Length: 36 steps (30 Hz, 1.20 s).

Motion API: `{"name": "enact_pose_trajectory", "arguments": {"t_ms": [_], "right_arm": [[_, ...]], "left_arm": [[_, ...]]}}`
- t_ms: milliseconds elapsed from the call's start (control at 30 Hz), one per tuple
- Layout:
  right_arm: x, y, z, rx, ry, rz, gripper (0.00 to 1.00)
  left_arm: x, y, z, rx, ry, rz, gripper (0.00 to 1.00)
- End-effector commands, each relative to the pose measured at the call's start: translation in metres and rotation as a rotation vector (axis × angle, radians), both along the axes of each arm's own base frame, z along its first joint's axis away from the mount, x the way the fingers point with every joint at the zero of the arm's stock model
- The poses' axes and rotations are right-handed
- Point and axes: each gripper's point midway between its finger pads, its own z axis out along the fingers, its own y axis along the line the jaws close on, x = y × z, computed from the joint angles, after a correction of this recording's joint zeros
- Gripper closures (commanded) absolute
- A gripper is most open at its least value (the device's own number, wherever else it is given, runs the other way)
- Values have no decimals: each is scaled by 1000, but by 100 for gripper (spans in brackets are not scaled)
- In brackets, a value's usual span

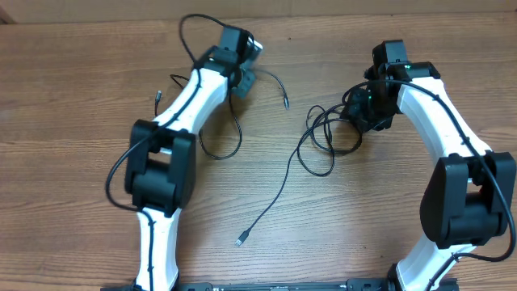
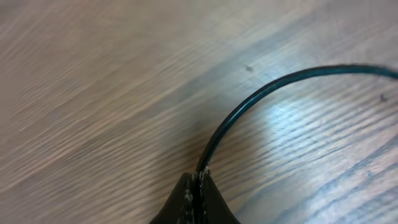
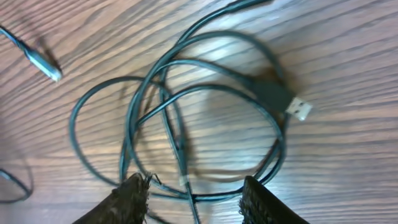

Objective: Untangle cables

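Note:
My left gripper (image 1: pixel 245 83) is at the far middle-left of the table, shut on a thin black cable (image 2: pixel 261 93). In the overhead view this cable (image 1: pixel 216 153) loops back toward the arm, and one plug end (image 1: pixel 285 103) lies to its right. My right gripper (image 3: pixel 196 199) is open, low over a tangle of black cables (image 3: pixel 205 93) with a USB plug (image 3: pixel 300 109); strands lie between its fingers. In the overhead view this gripper (image 1: pixel 355 113) sits at the tangle's (image 1: pixel 327 137) right edge. A long tail runs from the tangle to a plug (image 1: pixel 241 240) near the front.
Bare wooden table (image 1: pixel 73 178) all around. Another small plug end (image 1: pixel 156 101) lies left of the left arm. The thicker black arm wires arc above the left wrist (image 1: pixel 190 24). A small plug (image 3: pixel 46 67) lies left of the tangle.

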Motion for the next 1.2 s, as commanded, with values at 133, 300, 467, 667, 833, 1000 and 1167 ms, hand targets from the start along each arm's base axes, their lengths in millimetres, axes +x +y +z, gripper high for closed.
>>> {"name": "enact_pose_trajectory", "arguments": {"t_ms": [133, 300, 467, 667, 833, 1000, 1167], "right_arm": [[0, 15, 17, 34, -35, 34, 48], [-1, 21, 18, 38, -35, 48, 36], [-3, 21, 16, 37, -28, 48, 19], [-5, 20, 12, 35, -19, 49, 5], [-4, 21, 12, 35, -23, 50, 2], [-2, 21, 13, 30, -40, 83, 0], [-2, 21, 13, 29, -43, 93, 0]], "left_arm": [[1, 77, 103, -162, -139, 314, 96], [-19, 119, 124, -162, -113, 388, 96], [-52, 126, 96, -190, 73, 447, 46], [-84, 107, 71, -254, 260, 463, 0], [-104, 111, 50, -348, 343, 783, 1], [-108, 95, 22, -409, 350, 895, 1], [-102, 67, -2, -441, 309, 841, 0]]}}
